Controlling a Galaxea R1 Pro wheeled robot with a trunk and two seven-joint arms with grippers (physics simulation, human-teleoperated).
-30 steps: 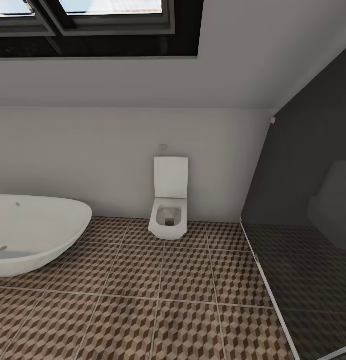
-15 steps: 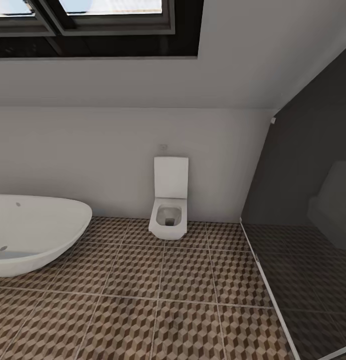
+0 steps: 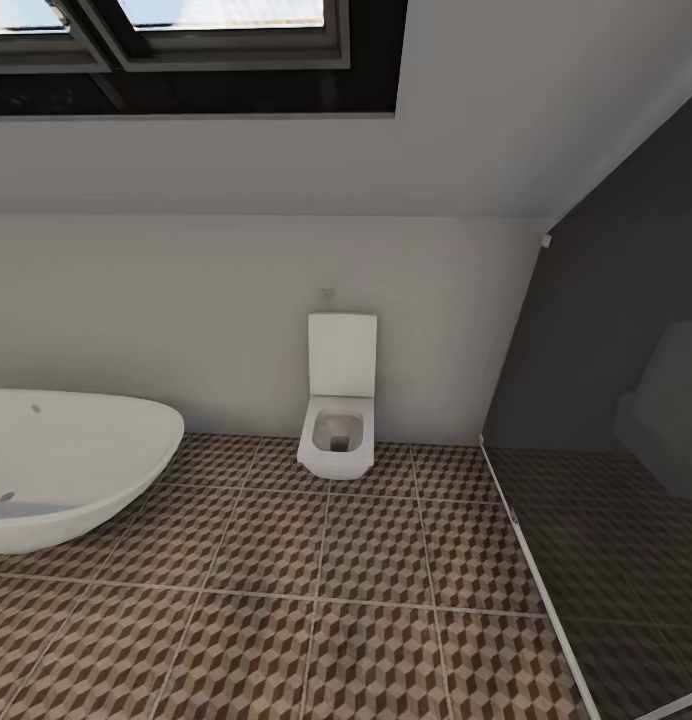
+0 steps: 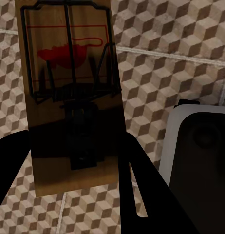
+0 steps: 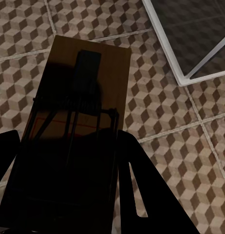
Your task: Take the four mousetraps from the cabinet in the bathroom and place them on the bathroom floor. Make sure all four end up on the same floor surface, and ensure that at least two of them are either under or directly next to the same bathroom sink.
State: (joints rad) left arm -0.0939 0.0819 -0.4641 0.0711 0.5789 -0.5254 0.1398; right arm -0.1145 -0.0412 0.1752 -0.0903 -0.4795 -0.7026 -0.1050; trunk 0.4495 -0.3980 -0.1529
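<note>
The left gripper (image 4: 73, 161) is closed on a tan wooden wire-framed mousetrap (image 4: 68, 92), its long axis running out along the fingers toward twelve o'clock. The right gripper (image 5: 68, 165) grips a second such mousetrap (image 5: 78, 117) likewise, over the cube-patterned tile floor (image 5: 180, 161).

A home bathroom under a sloped roof: white oval bathtub (image 3: 66, 465) at the left, square white toilet (image 3: 338, 405) hung on the pale grey back wall (image 3: 186, 310), dark-framed skylight (image 3: 196, 50) set in the slanted ceiling. Floored throughout with large square tiles (image 3: 286, 590) printed in a brown, beige and white cube pattern with pale grout lines. Closed off at the right by a dark glass shower screen (image 3: 606, 420) on a white edge strip.
</note>
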